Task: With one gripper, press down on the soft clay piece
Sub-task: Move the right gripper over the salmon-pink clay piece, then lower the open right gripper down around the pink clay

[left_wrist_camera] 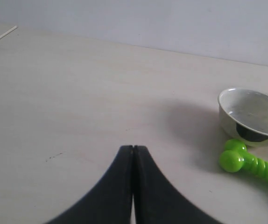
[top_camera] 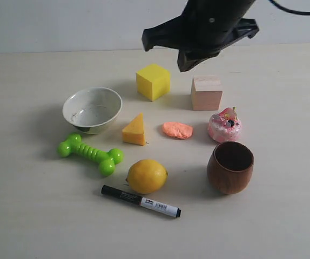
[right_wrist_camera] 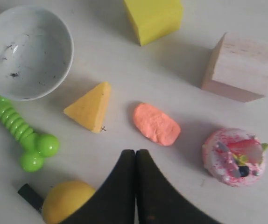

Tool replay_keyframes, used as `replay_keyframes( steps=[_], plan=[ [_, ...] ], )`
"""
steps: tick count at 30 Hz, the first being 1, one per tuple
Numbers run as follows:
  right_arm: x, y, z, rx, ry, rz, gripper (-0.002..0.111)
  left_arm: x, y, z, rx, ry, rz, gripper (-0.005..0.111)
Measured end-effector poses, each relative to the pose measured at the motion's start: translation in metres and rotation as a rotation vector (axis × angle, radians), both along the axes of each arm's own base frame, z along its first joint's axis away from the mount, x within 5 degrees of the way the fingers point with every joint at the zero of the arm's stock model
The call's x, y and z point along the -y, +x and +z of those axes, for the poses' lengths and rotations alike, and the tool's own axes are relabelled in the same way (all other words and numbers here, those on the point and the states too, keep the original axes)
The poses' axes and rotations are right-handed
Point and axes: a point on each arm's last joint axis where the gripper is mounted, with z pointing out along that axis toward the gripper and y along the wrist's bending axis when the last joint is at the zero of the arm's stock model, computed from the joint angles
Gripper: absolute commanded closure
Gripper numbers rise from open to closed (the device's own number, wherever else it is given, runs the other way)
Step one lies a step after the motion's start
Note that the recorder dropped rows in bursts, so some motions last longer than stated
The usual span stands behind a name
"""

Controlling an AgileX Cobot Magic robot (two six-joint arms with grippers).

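Observation:
The soft clay piece (top_camera: 177, 130) is a flat salmon-orange blob lying on the table between the cheese-like wedge (top_camera: 135, 130) and the pink-and-white toy cake (top_camera: 224, 124). My right gripper (top_camera: 187, 65) hangs high above the table, behind the clay and apart from it, with its pointed fingers shut on nothing. Its wrist view looks down on the clay (right_wrist_camera: 156, 124), which lies just beyond the shut gripper (right_wrist_camera: 135, 151). My left gripper (left_wrist_camera: 134, 148) is shut and empty over bare table, and it does not show in the exterior view.
Around the clay stand a yellow cube (top_camera: 153, 81), a wooden block (top_camera: 206, 92), a white bowl (top_camera: 92, 109), a green dumbbell toy (top_camera: 90, 154), a lemon (top_camera: 146, 176), a black-and-white marker (top_camera: 141, 200) and a brown wooden cup (top_camera: 230, 167).

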Motion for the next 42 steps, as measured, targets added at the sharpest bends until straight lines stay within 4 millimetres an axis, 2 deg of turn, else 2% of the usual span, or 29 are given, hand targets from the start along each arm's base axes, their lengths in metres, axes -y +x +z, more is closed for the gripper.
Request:
replay_keyframes(
  steps=[6, 21, 28, 35, 42],
  plan=[
    [-0.018, 0.013, -0.029, -0.118, -0.002, -0.058, 0.108, 0.000, 0.000, 0.000, 0.000, 0.000, 0.000, 0.107],
    [-0.022, 0.026, -0.085, -0.274, -0.078, -0.291, 0.108, 0.000, 0.000, 0.000, 0.000, 0.000, 0.000, 0.107],
    [-0.032, 0.042, -0.091, -0.284, -0.074, -0.341, 0.108, 0.000, 0.000, 0.000, 0.000, 0.000, 0.000, 0.107],
    [-0.031, 0.063, -0.099, -0.352, -0.087, -0.412, 0.108, 0.000, 0.000, 0.000, 0.000, 0.000, 0.000, 0.107],
    [-0.033, 0.067, -0.116, -0.399, -0.114, -0.447, 0.108, 0.000, 0.000, 0.000, 0.000, 0.000, 0.000, 0.107]
  ],
)
